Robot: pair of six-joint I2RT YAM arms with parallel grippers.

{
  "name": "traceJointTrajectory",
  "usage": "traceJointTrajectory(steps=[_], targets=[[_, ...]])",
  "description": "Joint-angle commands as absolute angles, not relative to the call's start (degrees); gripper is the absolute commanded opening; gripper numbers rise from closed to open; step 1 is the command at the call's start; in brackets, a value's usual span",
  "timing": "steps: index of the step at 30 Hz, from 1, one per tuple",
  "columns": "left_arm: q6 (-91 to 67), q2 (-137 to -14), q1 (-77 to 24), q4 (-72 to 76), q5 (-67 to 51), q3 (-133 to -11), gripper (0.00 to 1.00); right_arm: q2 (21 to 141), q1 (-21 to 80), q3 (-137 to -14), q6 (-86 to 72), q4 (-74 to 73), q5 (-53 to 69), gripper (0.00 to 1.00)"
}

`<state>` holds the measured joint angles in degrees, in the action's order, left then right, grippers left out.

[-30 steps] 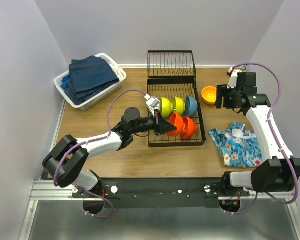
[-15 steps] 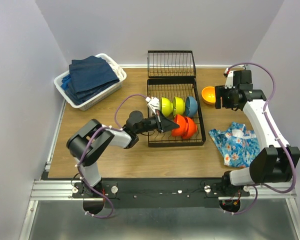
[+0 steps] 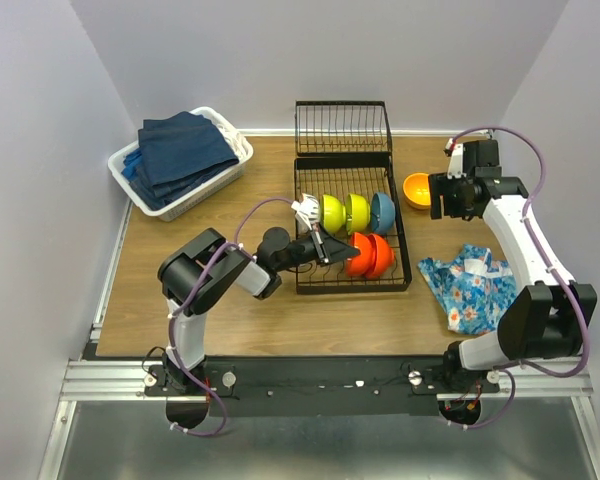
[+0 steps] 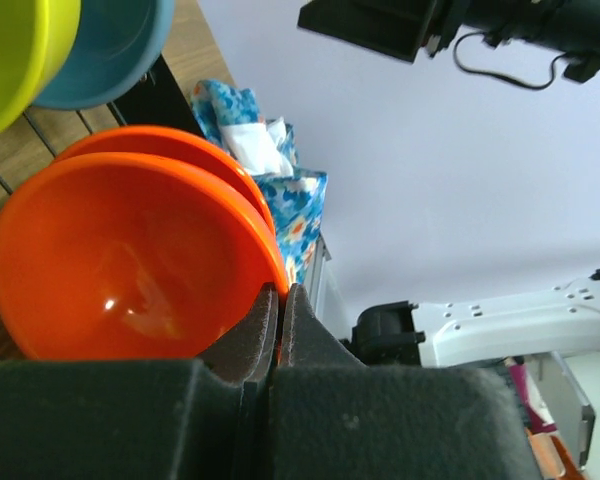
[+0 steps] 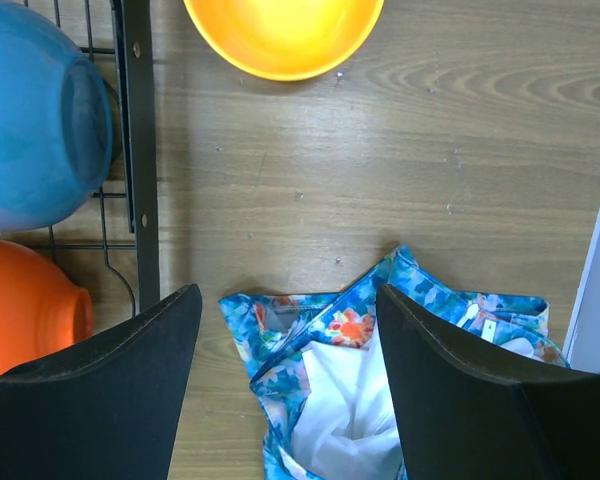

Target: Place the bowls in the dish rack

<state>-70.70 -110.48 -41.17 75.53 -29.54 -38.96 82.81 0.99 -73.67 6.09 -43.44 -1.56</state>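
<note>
The black wire dish rack (image 3: pixel 352 288) holds two lime-yellow bowls (image 3: pixel 331 212) and a blue bowl (image 3: pixel 382 211) in its back row. Two red-orange bowls stand on edge in the front row. My left gripper (image 3: pixel 338 253) is shut on the rim of the nearer red-orange bowl (image 4: pixel 130 270), with the other red-orange bowl (image 4: pixel 180 145) right behind it. An orange-yellow bowl (image 3: pixel 417 189) sits on the table right of the rack. My right gripper (image 3: pixel 442 195) hovers just beside it, open and empty (image 5: pixel 288 300), with the orange-yellow bowl (image 5: pixel 280 35) ahead of its fingers.
A floral blue cloth (image 3: pixel 475 290) lies crumpled at the right, under the right arm. A white basket of navy towels (image 3: pixel 180 160) stands at the back left. The rack's smaller hinged section (image 3: pixel 342 127) rises behind the bowls.
My left arm has folded in towards the rack, carrying the red-orange bowl a little right against the other one. The right gripper has dropped slightly beside the orange-yellow bowl.
</note>
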Motion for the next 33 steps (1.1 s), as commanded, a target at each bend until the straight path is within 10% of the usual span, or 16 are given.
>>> traceJointTrajectory(steps=[1,33], targets=[[-74.44,-114.34,-41.13,88.5,-27.07,-39.9,0.0,84.64,0.53,-75.85,6.86,-45.09,-2.81,0.79],[-47.82,-92.3,-39.55,48.02,-28.74,-35.24,0.54,102.74,-3.51,-87.36,1.5,-39.03,2.63,0.78]])
